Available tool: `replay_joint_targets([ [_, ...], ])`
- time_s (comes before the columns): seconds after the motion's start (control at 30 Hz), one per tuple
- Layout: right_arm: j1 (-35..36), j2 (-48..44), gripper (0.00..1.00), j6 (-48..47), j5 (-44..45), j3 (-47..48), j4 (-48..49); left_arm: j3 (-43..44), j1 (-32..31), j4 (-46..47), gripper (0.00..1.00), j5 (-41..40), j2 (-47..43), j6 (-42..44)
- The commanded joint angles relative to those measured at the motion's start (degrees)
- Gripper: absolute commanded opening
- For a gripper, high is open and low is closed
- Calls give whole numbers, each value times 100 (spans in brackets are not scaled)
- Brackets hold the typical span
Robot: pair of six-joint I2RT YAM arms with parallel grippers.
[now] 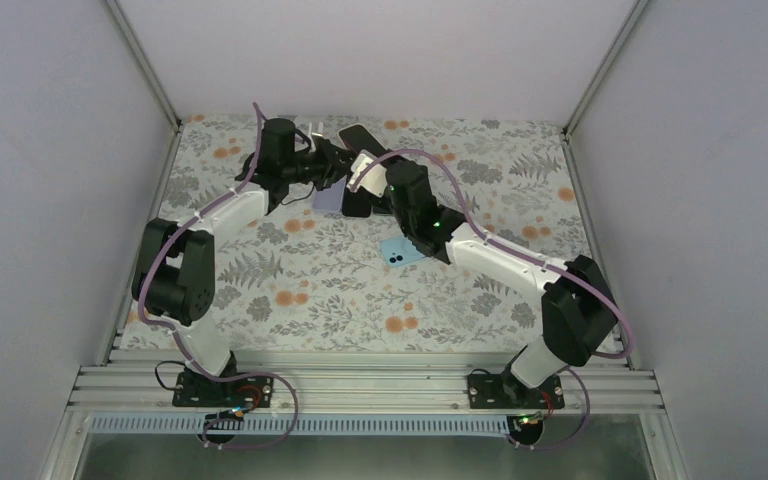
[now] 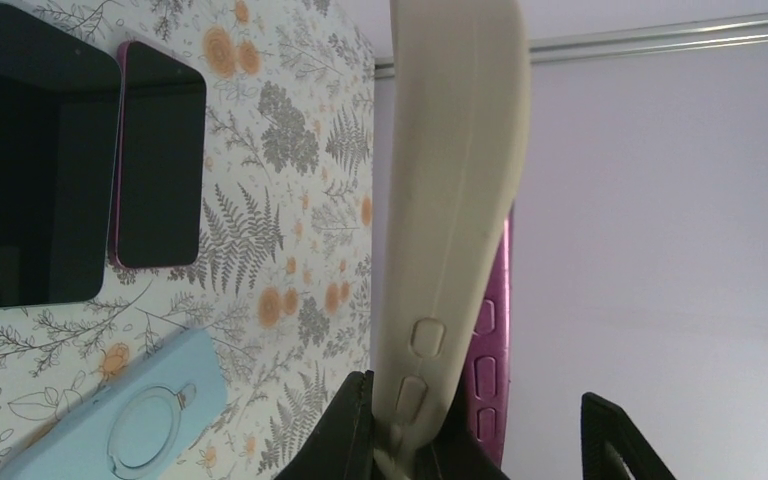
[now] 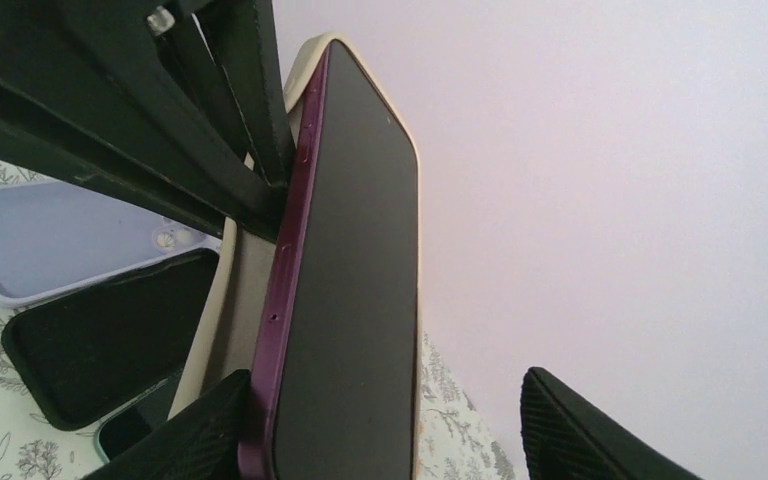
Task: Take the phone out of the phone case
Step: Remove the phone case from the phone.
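Right now your left gripper [image 2: 405, 440] is clamped tight on one wall of the beige case [image 2: 455, 200], holding it on end above the worktop [image 1: 360, 300], toward 12 o'clock in the top view. The purple phone [image 3: 350, 280] sits partly out of the case. In the right wrist view its 9 o'clock edge stands proud of the wall. Your right gripper [image 3: 390, 420] stands part open astride the phone, gripping nothing, with its 3 o'clock finger [image 3: 600, 430] well clear. A blue case [image 1: 400, 250] lies flat toward 6 o'clock of them.

phone [image 3: 345, 290]: purple, dark screen, one edge out of case | case [image 2: 455, 200]: beige, upright, off table
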Motion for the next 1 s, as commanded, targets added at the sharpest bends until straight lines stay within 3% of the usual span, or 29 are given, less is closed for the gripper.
replay_joint_targets([
  [0.0,-119,192,57,-532,1033,-222,698,18,-68,291,2,850,-147,-142],
  [0.6,-92,61,5,-827,1192,-70,1032,-40,-73,102,2,679,-75,-72],
  [0.97,-265,-117,4,112,556,587,-138,-34,-64,-567,2,125,-90,509],
])
